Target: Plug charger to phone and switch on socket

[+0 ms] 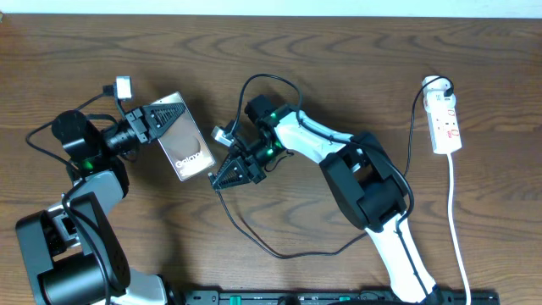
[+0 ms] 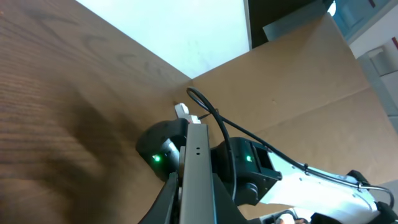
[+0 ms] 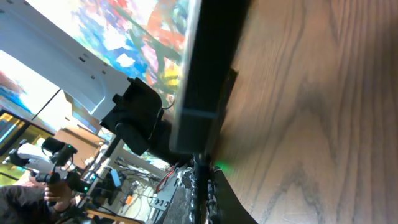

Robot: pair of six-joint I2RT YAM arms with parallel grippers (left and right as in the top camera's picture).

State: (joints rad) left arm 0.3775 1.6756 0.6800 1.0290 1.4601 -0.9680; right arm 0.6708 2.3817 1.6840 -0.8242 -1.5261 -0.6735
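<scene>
The phone (image 1: 185, 144), a brownish-grey slab with "Galaxy" lettering, is held tilted off the table, with my left gripper (image 1: 168, 115) shut on its far end. In the left wrist view its grey edge (image 2: 198, 163) runs between my fingers. My right gripper (image 1: 218, 179) is shut on the tip of the charger (image 1: 279, 255), a thin black cable, right at the phone's near end. In the right wrist view the cable (image 3: 200, 183) meets the phone's dark end (image 3: 200, 74). I cannot tell if the plug is seated. The socket (image 1: 446, 127) lies at the far right.
The charger's slack loops over the table in front of the right arm. A white cord (image 1: 457, 220) runs from the socket toward the front edge. A black plug (image 1: 444, 85) sits at the socket's far end. A black rail (image 1: 339, 297) lines the front edge.
</scene>
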